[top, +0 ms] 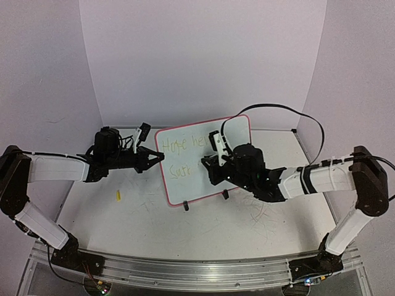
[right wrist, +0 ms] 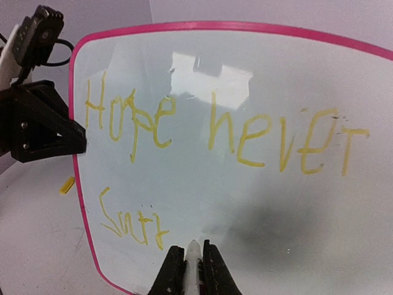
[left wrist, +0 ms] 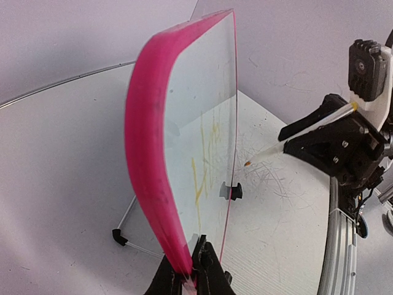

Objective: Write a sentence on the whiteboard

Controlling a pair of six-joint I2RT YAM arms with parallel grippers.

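The whiteboard [top: 185, 176] with its pink-red frame stands upright on two black clip feet at the table's middle. The sentence [right wrist: 221, 129] is yellow handwriting: "Hope never" on the top line and "Surr" [right wrist: 132, 221] below it. My left gripper [top: 155, 158] is shut on the board's left edge [left wrist: 153, 172]. My right gripper [top: 208, 165] is shut on a white marker [right wrist: 193, 264], whose tip points at the board just right of the lower word. The marker also shows in the left wrist view [left wrist: 295, 138], its tip a short way off the board.
A small yellow marker cap [top: 118, 196] lies on the table left of the board. Thin grey scratch marks [top: 259, 216] cover the tabletop. A black cable [top: 290, 114] arcs behind the right arm. Flat backdrop walls enclose the table.
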